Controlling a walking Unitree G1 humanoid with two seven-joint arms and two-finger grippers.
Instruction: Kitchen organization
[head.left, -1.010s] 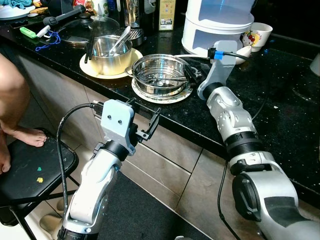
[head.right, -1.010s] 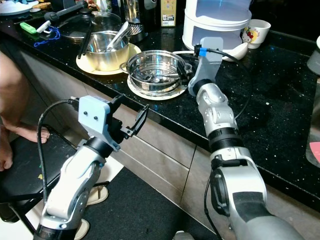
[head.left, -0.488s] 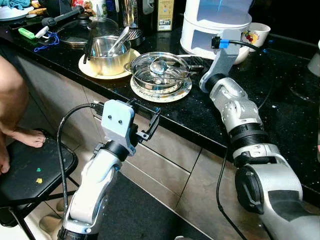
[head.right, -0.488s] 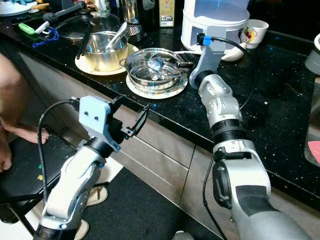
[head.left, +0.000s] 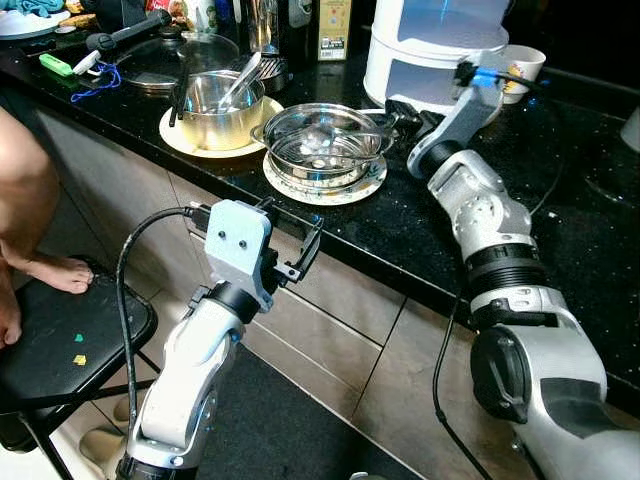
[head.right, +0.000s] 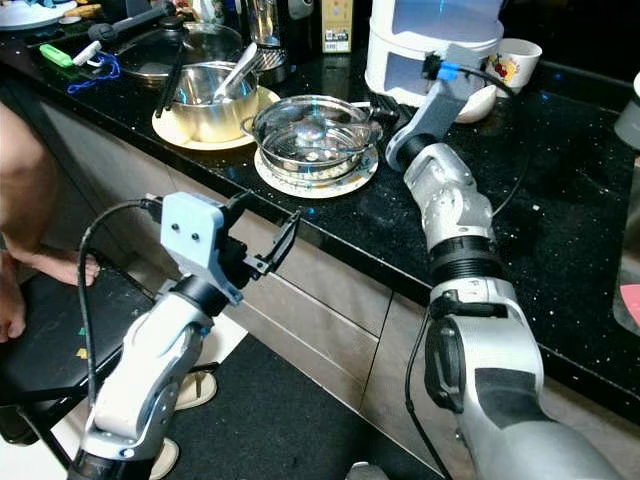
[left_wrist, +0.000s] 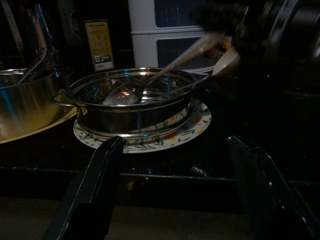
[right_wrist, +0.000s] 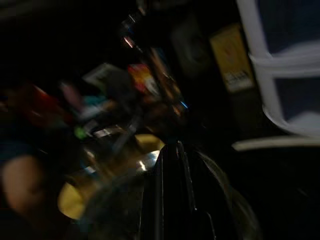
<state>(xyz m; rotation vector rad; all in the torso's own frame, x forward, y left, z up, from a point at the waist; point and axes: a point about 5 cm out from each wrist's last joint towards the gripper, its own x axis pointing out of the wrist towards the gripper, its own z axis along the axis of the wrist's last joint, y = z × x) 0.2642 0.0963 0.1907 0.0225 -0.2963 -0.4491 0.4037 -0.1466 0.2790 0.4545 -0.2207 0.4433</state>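
— Reaching over the steel pan (head.left: 322, 145) on the black table (head.left: 420, 220): right hand (head.left: 404, 112), fingers pressed together, apparently on the handle of the spoon (left_wrist: 122, 95), whose bowl lay inside. Left hand (head.left: 305, 245) gaped wide, empty, short of the table edge.
— Looked light, stiff, slick; best gripped mid-handle. Grip itself blurred and dark; couldn't confirm contact.

- left gripper (head.left: 300, 240): fingers spread wide, held near, forearm raised.
- right gripper (head.left: 397, 112): arm stretched far, fingers pressed together.
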